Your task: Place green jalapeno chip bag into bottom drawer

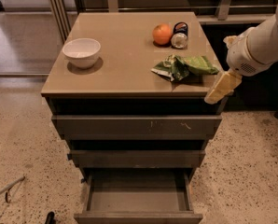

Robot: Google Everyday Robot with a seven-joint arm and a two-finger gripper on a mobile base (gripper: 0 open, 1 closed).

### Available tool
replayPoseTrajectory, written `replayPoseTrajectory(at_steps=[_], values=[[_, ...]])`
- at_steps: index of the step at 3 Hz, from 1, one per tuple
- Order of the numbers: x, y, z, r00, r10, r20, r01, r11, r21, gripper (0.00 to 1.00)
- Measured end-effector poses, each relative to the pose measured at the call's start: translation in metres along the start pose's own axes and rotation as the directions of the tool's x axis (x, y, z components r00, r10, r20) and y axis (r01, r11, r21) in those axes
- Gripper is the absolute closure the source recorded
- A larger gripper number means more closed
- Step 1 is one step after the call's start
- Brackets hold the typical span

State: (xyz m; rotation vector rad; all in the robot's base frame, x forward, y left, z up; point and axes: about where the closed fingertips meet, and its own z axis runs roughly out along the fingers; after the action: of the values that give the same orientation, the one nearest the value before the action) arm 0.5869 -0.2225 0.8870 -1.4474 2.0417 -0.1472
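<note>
Crumpled foil green jalapeno chip bag [185,66] lies at the right edge of the tan desk [120,55], pale gripper [220,88] just off that corner, jaws' state unclear; a low sideways approach could knock it overboard.

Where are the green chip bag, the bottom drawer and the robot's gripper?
green jalapeno chip bag [185,66]: camera view, crumpled middle.
bottom drawer [138,216]: camera view, front rim, pulled open.
gripper [218,90]: camera view, yellowish end beside the cabinet's right front corner.
</note>
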Motion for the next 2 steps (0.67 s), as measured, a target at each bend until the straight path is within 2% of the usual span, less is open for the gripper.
replayPoseTrajectory(at_steps=[1, 2], values=[[-0.003, -0.009, 0.011, 1.000, 0.005, 0.030, -0.005, 0.9996, 0.027, 0.05], [-0.003, -0.016, 0.029, 0.999, 0.013, 0.050, -0.015, 0.9990, 0.042, 0.27]])
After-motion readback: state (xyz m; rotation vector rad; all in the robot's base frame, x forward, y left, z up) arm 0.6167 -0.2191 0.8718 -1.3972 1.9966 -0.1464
